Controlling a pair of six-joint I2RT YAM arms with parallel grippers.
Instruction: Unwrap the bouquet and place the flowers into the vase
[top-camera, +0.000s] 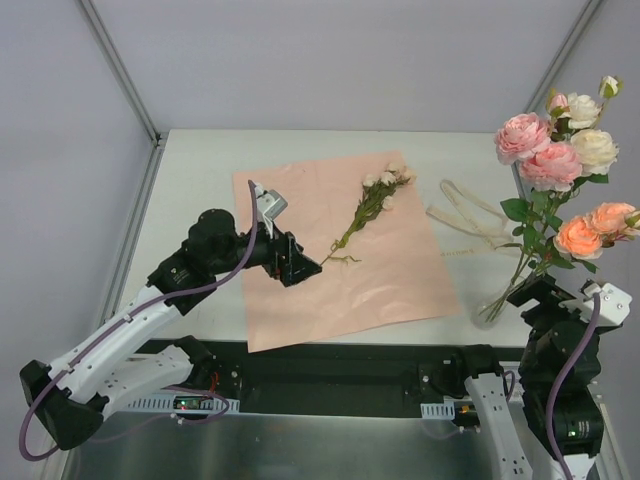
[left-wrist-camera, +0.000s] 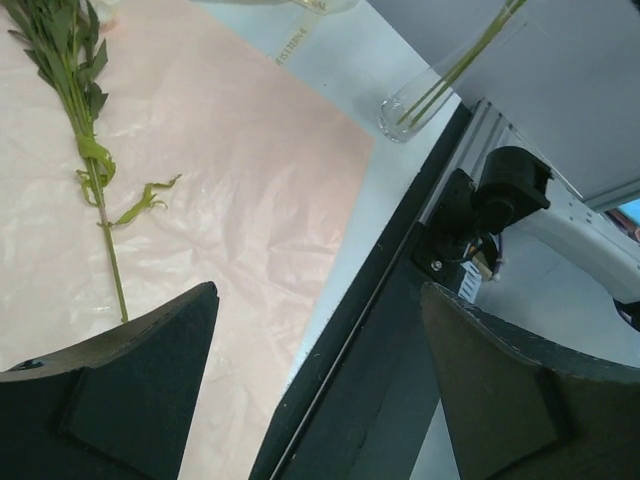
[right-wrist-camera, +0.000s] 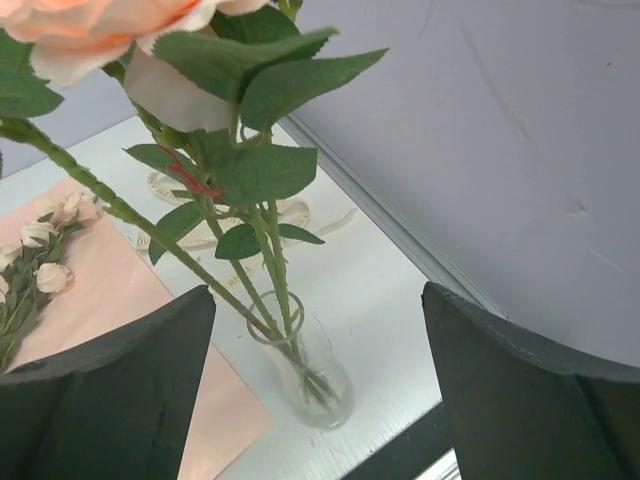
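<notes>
The bouquet is undone: its pink paper (top-camera: 340, 250) lies flat in the middle of the table. One sprig of small cream roses (top-camera: 372, 203) rests on it, stem end toward my left gripper (top-camera: 308, 266). That gripper hovers open and empty well above the table. The clear glass vase (top-camera: 497, 305) stands at the right with several pink, cream and peach flowers (top-camera: 555, 160) upright in it. My right gripper (top-camera: 535, 293) is open on the near side of the vase (right-wrist-camera: 312, 385), touching nothing. In their wrist views, the left gripper (left-wrist-camera: 318, 290) and right gripper (right-wrist-camera: 318, 290) both show wide gaps.
A loose cream ribbon (top-camera: 468, 218) lies on the white table between paper and vase. A black rail (left-wrist-camera: 360, 350) runs along the near table edge. Metal frame posts (top-camera: 120, 70) and grey walls enclose the back and sides.
</notes>
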